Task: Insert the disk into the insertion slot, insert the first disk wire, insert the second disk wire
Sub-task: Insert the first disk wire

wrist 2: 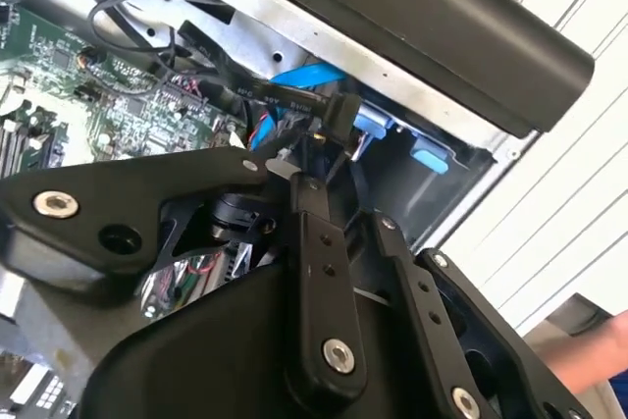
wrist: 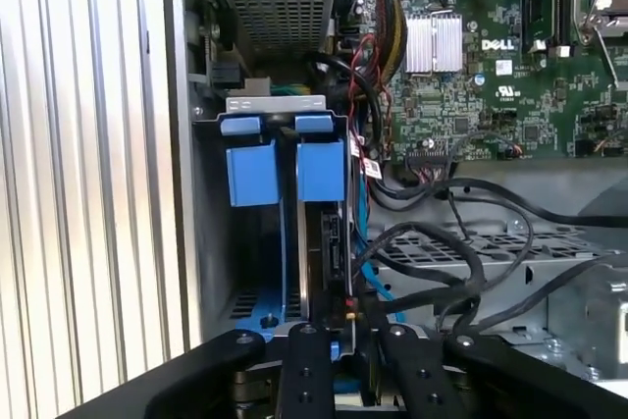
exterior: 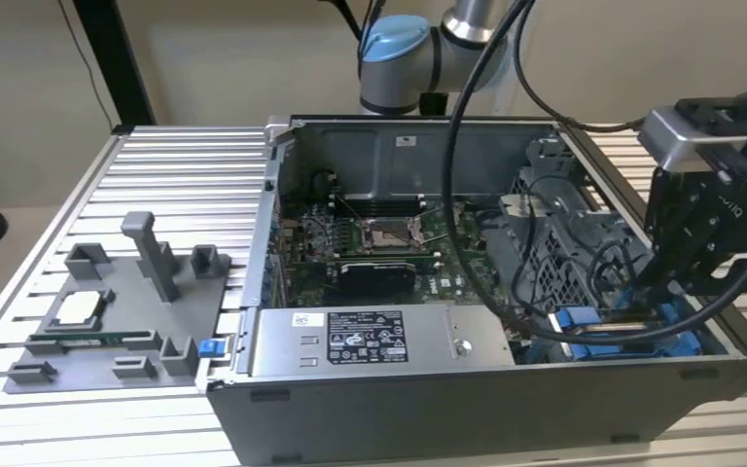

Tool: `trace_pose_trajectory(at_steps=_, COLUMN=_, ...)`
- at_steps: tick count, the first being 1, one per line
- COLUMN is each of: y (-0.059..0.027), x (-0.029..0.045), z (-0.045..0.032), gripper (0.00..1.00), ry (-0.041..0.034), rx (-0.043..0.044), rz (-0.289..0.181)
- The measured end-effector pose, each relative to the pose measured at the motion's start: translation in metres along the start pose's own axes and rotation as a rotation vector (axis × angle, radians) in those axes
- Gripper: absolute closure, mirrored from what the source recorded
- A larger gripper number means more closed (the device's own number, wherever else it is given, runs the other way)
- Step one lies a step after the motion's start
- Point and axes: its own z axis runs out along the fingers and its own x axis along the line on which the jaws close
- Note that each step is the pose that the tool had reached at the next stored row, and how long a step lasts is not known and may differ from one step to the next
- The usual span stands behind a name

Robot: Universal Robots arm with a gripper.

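one narrow pincer [wrist 2: 309,154] is open beside a black wire plug [wrist 2: 337,113] at the seated disk [wrist: 324,242].

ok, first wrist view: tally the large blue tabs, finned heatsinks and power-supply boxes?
large blue tabs: 2
silver finned heatsink: 1
power-supply box: 1
Total: 4

Exterior view high, angled down into open computer case [exterior: 478,399]. Both wrist views close, sharing insertion slot [wrist 2: 432,156] [wrist: 253,172].
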Motion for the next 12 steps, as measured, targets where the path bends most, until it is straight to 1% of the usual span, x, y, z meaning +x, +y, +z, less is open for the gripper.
trace_pose_trajectory(at_steps=2, y=0.0, x=-0.0003, z=-0.0073, gripper=0.0, ry=-0.0002, rx=0.0, rz=0.0)
trace_pose_trajectory(at_steps=8, y=0.0003, x=-0.0009, z=-0.0243, gripper=0.0, ry=0.0, rx=0.0, rz=0.0)
trace_pose_trajectory(at_steps=9, y=0.0003, x=-0.0009, z=-0.0258, gripper=0.0, ry=-0.0001, rx=0.0, rz=0.0)
trace_pose_trajectory(at_steps=12, y=0.0004, x=-0.0009, z=-0.026, gripper=0.0, ry=-0.0004, rx=0.0, rz=0.0)
